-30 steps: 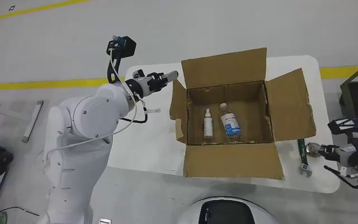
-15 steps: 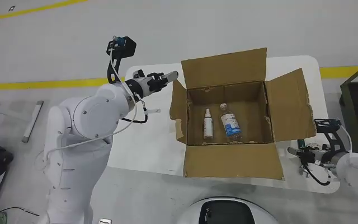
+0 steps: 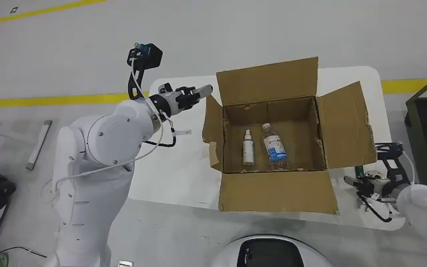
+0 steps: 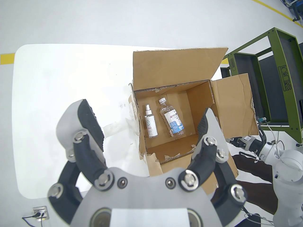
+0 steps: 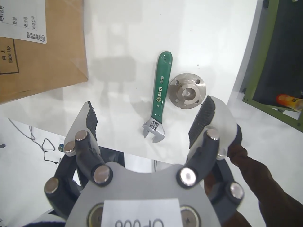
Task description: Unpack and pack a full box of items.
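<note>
Box (image 3: 267,83) open, flaps out; spray bottle (image 3: 248,148) and clear bottle (image 3: 273,145) lie side by side on box floor. Wrench (image 5: 159,95) and flange (image 5: 187,90) on table (image 3: 173,180) beyond box's right flap, near table edge. Unpacking seemingly part done: bottles left, then repacking. Left gripper (image 4: 144,106) spread, off box's left side, bare table there. Right gripper (image 5: 149,100) spread, empty, over wrench.
</note>
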Available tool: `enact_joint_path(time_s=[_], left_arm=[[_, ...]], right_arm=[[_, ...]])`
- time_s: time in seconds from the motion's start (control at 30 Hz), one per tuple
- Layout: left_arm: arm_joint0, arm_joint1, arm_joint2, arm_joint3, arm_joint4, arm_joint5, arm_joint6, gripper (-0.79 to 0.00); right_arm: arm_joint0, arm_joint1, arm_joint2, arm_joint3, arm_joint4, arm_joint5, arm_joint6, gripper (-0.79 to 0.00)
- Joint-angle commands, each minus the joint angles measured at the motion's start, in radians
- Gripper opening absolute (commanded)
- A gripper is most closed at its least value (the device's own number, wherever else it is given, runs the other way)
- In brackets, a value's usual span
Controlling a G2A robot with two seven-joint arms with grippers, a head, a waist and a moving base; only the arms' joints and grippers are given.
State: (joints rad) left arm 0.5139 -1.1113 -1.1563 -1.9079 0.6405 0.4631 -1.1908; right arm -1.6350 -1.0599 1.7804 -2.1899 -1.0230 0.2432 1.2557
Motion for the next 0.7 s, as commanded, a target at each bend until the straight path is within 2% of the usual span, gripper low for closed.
enact_joint_path(time_s=[0.0,0.13,0.17,0.2,0.23,0.67], left_arm=[[0.0,0.0,0.0,0.0,0.0,0.0,0.0,0.0],[0.0,0.0,0.0,0.0,0.0,0.0,0.0,0.0],[0.0,0.0,0.0,0.0,0.0,0.0,0.0,0.0],[0.0,0.0,0.0,0.0,0.0,0.0,0.0,0.0],[0.0,0.0,0.0,0.0,0.0,0.0,0.0,0.0],[0.0,0.0,0.0,0.0,0.0,0.0,0.0,0.0]], right_arm=[[0.012,0.0,-0.015,-0.002,-0.014,0.029,0.029,0.0],[0.054,0.002,-0.062,0.014,-0.068,0.05,0.105,0.0],[0.068,0.002,-0.071,0.021,-0.074,0.054,0.119,-0.123],[0.079,0.002,-0.078,0.031,-0.081,0.057,0.133,-0.376],[0.087,0.003,-0.083,0.035,-0.087,0.056,0.142,-0.419],[0.144,0.001,-0.139,0.108,-0.13,0.042,0.162,-0.394]])
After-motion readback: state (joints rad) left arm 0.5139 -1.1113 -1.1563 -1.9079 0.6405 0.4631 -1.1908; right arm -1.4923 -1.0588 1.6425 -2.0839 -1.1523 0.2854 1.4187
